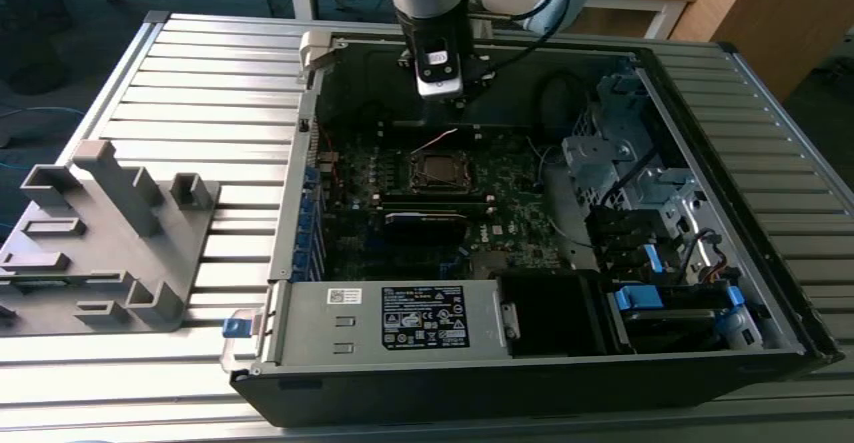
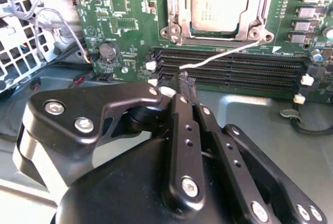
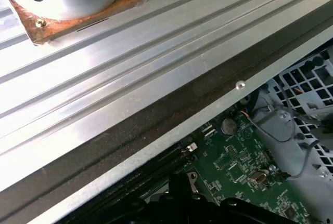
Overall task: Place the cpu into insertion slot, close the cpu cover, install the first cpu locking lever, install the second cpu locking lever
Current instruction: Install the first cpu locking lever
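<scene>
Light, stiff and likely fragile underneath, so best pinched by its side edges, the cpu (image 2: 217,3) lies flat in the insertion slot (image 1: 412,173) mid-motherboard (image 2: 119,5), framed by the cpu cover (image 2: 174,5), while the gripper (image 2: 186,80) hovers clenched, seemingly empty, beside the memory slots (image 2: 234,70).

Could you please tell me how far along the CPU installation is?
Done: the cpu lies seated, with the cpu cover apparently closed over it. In hand: nothing; the gripper hovers shut near the memory slots. Left: the locking levers, whose state I cannot tell.
</scene>
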Motion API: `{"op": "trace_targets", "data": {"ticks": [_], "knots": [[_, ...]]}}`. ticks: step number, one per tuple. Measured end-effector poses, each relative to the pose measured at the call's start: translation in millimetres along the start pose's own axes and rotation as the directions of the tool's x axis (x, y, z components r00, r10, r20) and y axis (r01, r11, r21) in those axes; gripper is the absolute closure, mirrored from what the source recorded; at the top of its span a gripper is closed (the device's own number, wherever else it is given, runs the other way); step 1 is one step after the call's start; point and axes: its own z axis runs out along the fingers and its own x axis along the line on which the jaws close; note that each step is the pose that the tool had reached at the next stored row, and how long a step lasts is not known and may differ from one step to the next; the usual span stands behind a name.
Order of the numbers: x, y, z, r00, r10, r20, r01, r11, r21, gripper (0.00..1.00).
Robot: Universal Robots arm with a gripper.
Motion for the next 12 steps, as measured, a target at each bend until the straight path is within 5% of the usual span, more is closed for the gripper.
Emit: {"op": "trace_targets", "data": {"ticks": [12], "knots": [[-3.5,4.9,-19.1,1.0,0.0,0.0,0.0,1.0,-0.0001,0.89]]}}
